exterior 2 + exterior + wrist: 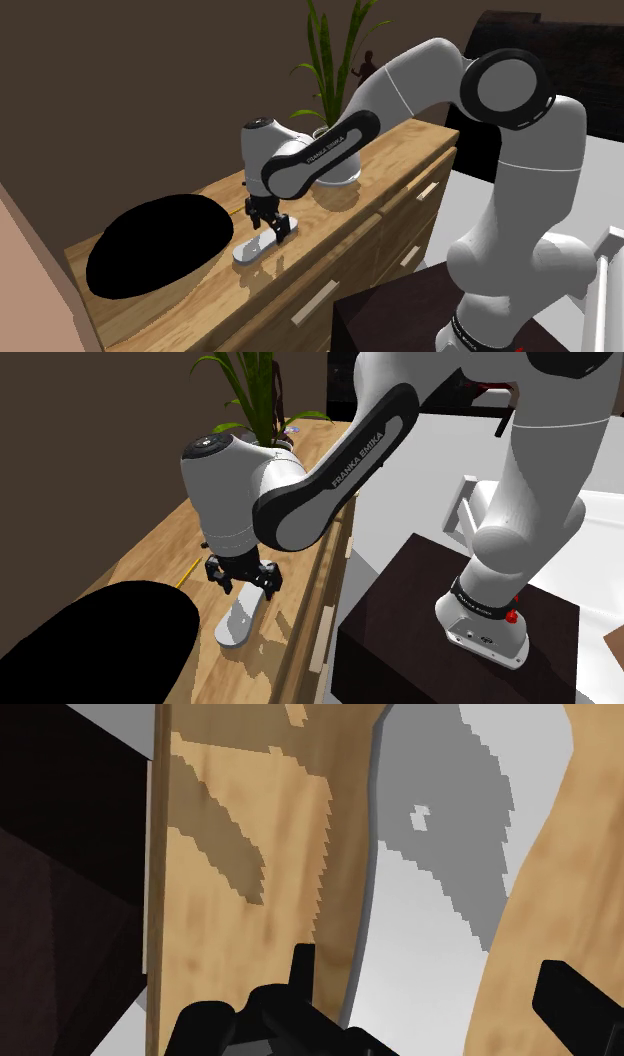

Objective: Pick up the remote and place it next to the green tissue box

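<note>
On the top of a wooden sideboard (405,150) in a house interior, the black gripper (244,580) of a white Franka arm is pictured hanging directly over the remote (237,622), a pale grey-white slab laid flat near the front edge.

The fingers (300,966) are spread wide and nothing is held. In the wrist view they are set one to each side of the remote (430,904), so its narrow width is straddled. Its long axis runs straight away from the hand, roughly along the sideboard's front edge.

In the second exterior view the gripper (270,224) is seen above the end of the remote (256,246) that lies nearer the potted plant (335,165), not above its middle. Whether the fingertips are touching the surface cannot be told.

A plain descent and a closing across the narrow width is judged to be what the grasp calls for — though a hold so near one end may let the far end sag when lifted.

Nothing is seen between the fingers and the remote. A large black rounded mass (160,245) lies on the top just beyond the remote's far end, and what it is cannot be made out. A thin yellow stick (185,574) rests on the wood near the gripper, clear of the jaws. The plant is well apart, and the dark stand (420,622) is set beside the sideboard's drawer fronts.
</note>
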